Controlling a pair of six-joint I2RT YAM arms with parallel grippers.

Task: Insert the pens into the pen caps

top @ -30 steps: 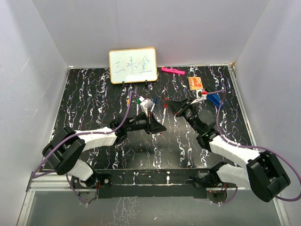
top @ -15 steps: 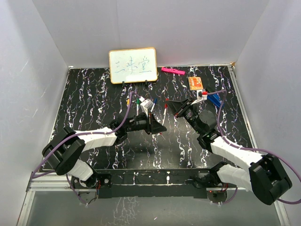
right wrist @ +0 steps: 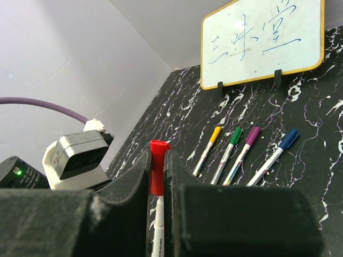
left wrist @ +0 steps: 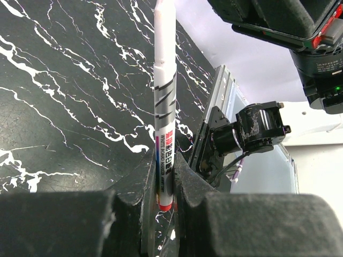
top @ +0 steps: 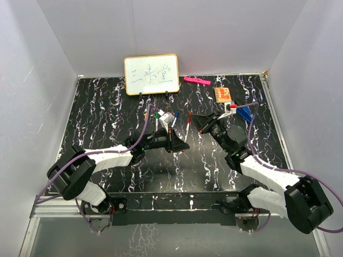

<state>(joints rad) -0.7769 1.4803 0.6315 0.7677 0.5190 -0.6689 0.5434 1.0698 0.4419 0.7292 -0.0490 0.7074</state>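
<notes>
- Compared with a second ago, both arms are keeping nearly the same pose, with the right one edging slightly outward.
- The left end effector [left wrist: 165, 174] is clamping a white pen [left wrist: 163, 101] above mid-surface.
- The right end effector [right wrist: 158, 160] is pinching the red cap [right wrist: 158, 176].
- Four capped pens [right wrist: 241, 155] are lying on the black marbled surface [top: 107, 107] before the whiteboard [top: 151, 74], with white walls [top: 214, 32] enclosing everything.

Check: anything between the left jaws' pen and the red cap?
Nothing visible. The left gripper grips the pen; in the right wrist view the red cap, in the right gripper, sits straight on a white pen end. The four capped pens lie aside.
</notes>
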